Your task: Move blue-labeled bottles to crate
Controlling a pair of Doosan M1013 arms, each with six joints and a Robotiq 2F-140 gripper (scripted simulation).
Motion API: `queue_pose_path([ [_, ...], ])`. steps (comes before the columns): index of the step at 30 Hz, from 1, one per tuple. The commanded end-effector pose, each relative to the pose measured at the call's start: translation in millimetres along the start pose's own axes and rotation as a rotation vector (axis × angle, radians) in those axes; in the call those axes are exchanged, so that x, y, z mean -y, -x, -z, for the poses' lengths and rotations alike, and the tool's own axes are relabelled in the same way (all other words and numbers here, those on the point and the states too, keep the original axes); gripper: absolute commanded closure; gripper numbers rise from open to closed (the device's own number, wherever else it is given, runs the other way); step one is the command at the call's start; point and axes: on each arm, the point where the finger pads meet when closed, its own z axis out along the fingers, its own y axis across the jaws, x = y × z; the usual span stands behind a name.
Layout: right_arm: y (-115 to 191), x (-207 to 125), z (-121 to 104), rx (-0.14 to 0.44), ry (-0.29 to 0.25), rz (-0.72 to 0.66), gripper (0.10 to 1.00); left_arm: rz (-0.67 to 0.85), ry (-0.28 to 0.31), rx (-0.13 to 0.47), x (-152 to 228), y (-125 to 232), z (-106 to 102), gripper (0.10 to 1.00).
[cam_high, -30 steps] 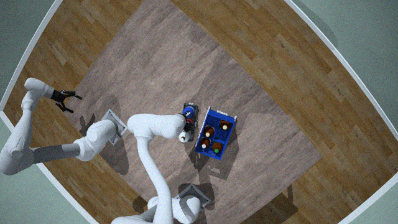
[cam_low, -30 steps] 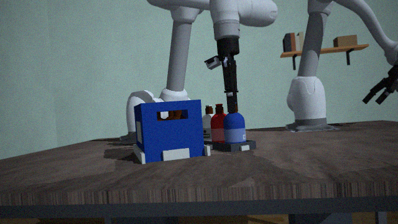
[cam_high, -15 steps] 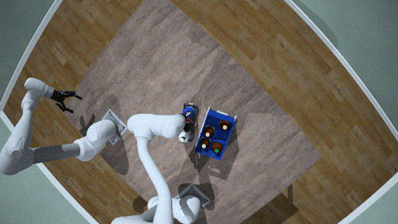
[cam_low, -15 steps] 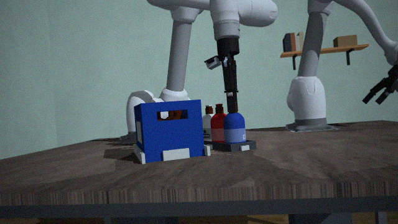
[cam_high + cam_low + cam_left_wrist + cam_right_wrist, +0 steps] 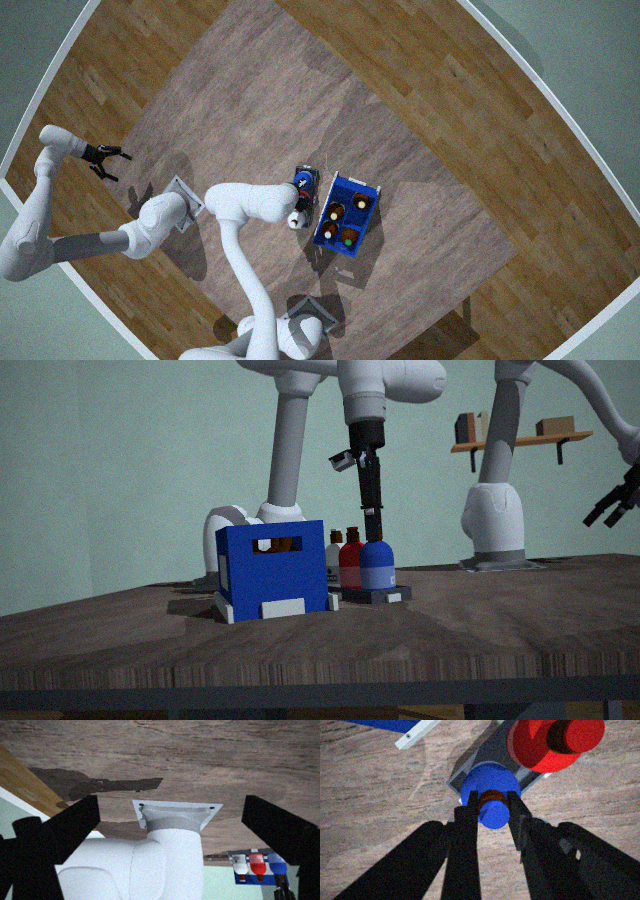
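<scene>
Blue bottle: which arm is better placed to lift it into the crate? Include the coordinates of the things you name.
Right. Its gripper (image 5: 373,535) (image 5: 493,796) is shut on the blue bottle's (image 5: 377,566) (image 5: 490,776) neck; the left gripper (image 5: 124,169) hangs open, well away.

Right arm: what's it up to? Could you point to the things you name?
The right gripper (image 5: 372,535) (image 5: 492,803) is shut on the neck of the blue bottle (image 5: 377,566) (image 5: 490,776), which stands on the tray (image 5: 403,594) (image 5: 456,784) beside the red bottle (image 5: 351,560) (image 5: 557,744) and white bottle (image 5: 297,220) (image 5: 334,557) (image 5: 240,864). The crate (image 5: 356,184) (image 5: 280,575) alongside holds four bottles, with room left. The left gripper (image 5: 125,169) (image 5: 598,524) hangs open, away from both.
</scene>
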Motion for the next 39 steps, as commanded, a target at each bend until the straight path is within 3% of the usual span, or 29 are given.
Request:
queue_pose_path([
  [1,0,0,1,0.001,0.000,0.000,0.999,0.000,0.000,-0.001,0,0,0,0.098],
  [39,0,0,11,0.001,0.000,0.000,0.999,0.000,0.000,-0.001,0,0,0,0.098],
])
